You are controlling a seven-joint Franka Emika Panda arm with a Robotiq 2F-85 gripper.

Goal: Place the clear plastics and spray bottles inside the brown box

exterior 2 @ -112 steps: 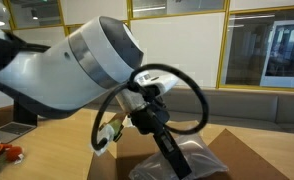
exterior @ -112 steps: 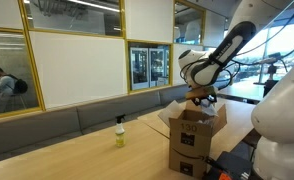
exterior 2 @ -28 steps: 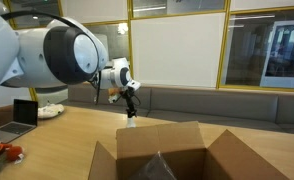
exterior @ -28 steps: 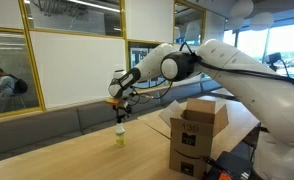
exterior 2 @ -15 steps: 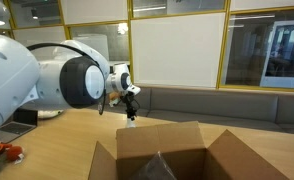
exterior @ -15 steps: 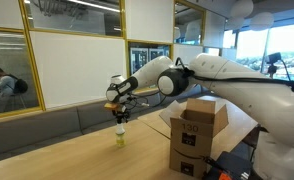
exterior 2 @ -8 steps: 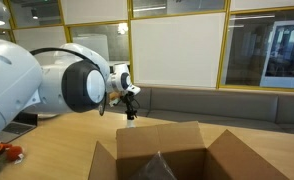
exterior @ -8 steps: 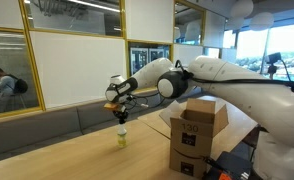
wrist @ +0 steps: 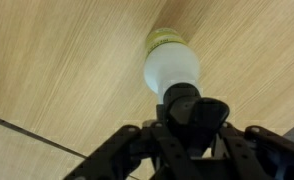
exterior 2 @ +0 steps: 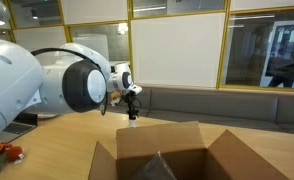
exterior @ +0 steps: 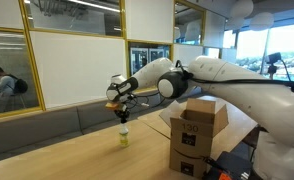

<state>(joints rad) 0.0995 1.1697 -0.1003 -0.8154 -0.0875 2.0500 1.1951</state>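
A small spray bottle [exterior: 124, 137] with a black spray head, clear body and yellowish liquid stands on the wooden table [exterior: 77, 155]. It also shows in an exterior view [exterior 2: 132, 121] and from above in the wrist view [wrist: 172, 70]. My gripper [exterior: 123, 115] is right over it, and its fingers close round the black spray head [wrist: 192, 108]. The brown box [exterior: 197, 135] stands open at the near side of the table, well apart from the bottle. Inside the box [exterior 2: 167, 160] lies something dark and glossy, perhaps clear plastic.
A grey bench [exterior: 47, 125] runs along the glass wall behind the table. A laptop [exterior 2: 22, 112] and orange items [exterior 2: 2, 152] lie at a table edge. A person [exterior: 2, 85] sits behind the glass.
My arm has swung from over the box across to the bottle and come down on its spray head. Over the last second it has moved a little.
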